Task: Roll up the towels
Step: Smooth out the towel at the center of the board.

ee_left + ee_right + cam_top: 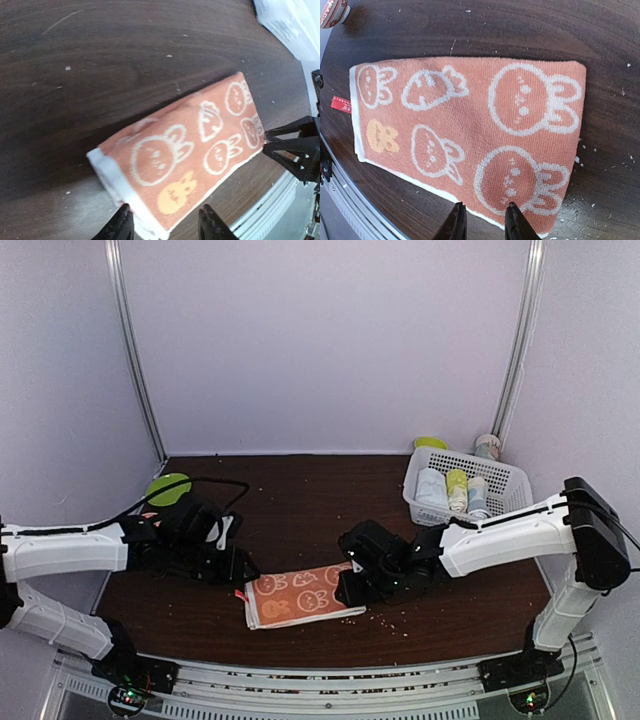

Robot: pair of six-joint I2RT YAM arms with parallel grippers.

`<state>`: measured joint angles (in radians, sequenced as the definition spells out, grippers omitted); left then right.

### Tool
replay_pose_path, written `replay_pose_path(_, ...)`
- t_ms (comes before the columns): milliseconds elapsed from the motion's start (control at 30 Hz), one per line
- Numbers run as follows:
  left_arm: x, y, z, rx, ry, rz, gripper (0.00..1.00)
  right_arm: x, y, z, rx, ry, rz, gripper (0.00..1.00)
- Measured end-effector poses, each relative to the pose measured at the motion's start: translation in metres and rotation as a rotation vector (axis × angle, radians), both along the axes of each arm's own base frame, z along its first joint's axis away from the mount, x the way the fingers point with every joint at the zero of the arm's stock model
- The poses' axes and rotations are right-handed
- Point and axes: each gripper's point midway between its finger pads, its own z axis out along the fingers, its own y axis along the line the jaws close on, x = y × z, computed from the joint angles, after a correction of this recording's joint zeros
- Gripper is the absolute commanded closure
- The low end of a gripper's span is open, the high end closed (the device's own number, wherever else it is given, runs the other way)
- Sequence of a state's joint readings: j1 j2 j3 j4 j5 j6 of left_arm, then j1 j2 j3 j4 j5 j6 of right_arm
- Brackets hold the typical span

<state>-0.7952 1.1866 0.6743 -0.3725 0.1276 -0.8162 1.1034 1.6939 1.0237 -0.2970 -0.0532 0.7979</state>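
Tabletop (300, 500): dark brown wood grain, matte, with pale crumbs scattered over it, thickest near the front right.
Orange towel (305, 595): lies flat at the front centre of the tabletop, between the two hands, long axis running left to right.
Towel shape: a folded rectangle. The left wrist view shows stacked white layers at its left end (107, 170).
Towel fabric: looped terry, orange (470, 130), printed with cream outline rabbit faces and a carrot, plus one solid yellow rabbit. A white border runs along the near edge.
Tag (341, 104): small red label sticking out at the towel's left end.
Left hand (240, 582): jaws stand apart (165, 227) and straddle the near-left corner of the towel. I cannot tell whether the black fingertips (122, 225) touch the cloth.
Right hand (350, 590): jaws apart with a narrower gap (484, 225), over the towel's near edge at its right end. The cloth between them lies flat, and contact cannot be judged.
Basket (500, 475): white plastic lattice, rectangular, at the back right corner.
Basket contents: three upright rolls side by side, a white roll (432, 488), a yellow-green roll (457, 483) and a light blue roll (478, 496) whose pattern is too small to read.
Green disc (168, 487): round, flat and lime-coloured, at the back left.
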Motion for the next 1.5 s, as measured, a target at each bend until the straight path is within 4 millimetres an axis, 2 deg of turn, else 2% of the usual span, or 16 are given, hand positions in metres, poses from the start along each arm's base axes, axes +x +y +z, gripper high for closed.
replay_pose_path(200,-0.006,-0.067,0.008,-0.024,0.016,-0.193,0.6,-0.002,-0.004,-0.009,0.006,0.009,-0.018,0.71)
replay_pose_path(300,-0.016,-0.079,-0.004,-0.009,0.046,-0.253,0.64,0.009,-0.007,-0.003,0.022,-0.015,-0.047,0.72)
replay_pose_path(433,-0.023,-0.077,-0.023,0.024,0.091,-0.279,0.67,0.034,-0.009,0.01,0.045,-0.048,-0.098,0.75)
replay_pose_path(567,-0.03,-0.072,-0.042,0.059,0.132,-0.289,0.72,0.064,0.011,0.02,0.059,-0.076,-0.121,0.78)
replay_pose_path(700,-0.037,-0.064,-0.065,0.103,0.179,-0.291,0.8,0.075,0.017,0.002,0.017,-0.056,-0.128,0.81)
replay_pose_path(800,-0.044,-0.056,-0.079,0.124,0.208,-0.295,0.86,0.076,0.01,-0.022,-0.046,-0.017,-0.138,0.83)
replay_pose_path(900,-0.045,-0.057,-0.081,0.109,0.204,-0.299,0.95,0.078,-0.003,-0.043,-0.103,0.029,-0.161,0.84)
replay_pose_path(967,-0.046,-0.057,-0.082,0.101,0.202,-0.303,1.0,0.086,-0.002,-0.039,-0.095,0.03,-0.176,0.84)
replay_pose_path(1233,-0.05,-0.055,-0.085,0.055,0.179,-0.313,1.0,0.093,-0.006,-0.041,-0.062,0.091,-0.225,0.8)
replay_pose_path(1300,-0.05,-0.055,-0.085,0.049,0.174,-0.314,0.9,0.094,-0.006,-0.041,-0.051,0.099,-0.227,0.73)
replay_pose_path(1400,-0.051,-0.057,-0.083,0.041,0.173,-0.319,0.66,0.093,-0.002,-0.038,-0.03,0.104,-0.217,0.65)
replay_pose_path(1500,-0.051,-0.059,-0.074,0.045,0.168,-0.334,0.51,0.089,-0.003,-0.029,-0.023,0.095,-0.198,0.62)
